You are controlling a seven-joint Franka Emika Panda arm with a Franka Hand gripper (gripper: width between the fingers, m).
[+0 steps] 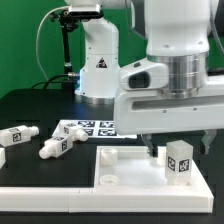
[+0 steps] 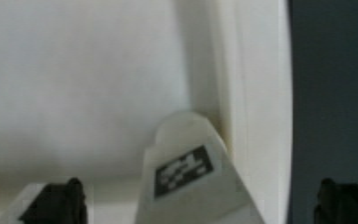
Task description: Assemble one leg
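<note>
One leg (image 1: 180, 160), a chunky white peg with a black-and-white tag, stands upright on the large white panel (image 1: 90, 178) near its corner on the exterior view's right. My gripper (image 1: 179, 149) hangs just above it, open, with one dark finger on each side and clear gaps to the leg. In the wrist view the leg (image 2: 190, 168) rises between the two fingertips (image 2: 55, 203), beside the panel's raised rim (image 2: 247, 90); my gripper (image 2: 199, 206) touches nothing.
Three more loose legs lie on the black table at the exterior view's left (image 1: 18, 135), (image 1: 55, 147) and at the frame edge (image 1: 2, 157). The marker board (image 1: 88, 129) lies behind the panel. The arm's base (image 1: 98, 65) stands at the back.
</note>
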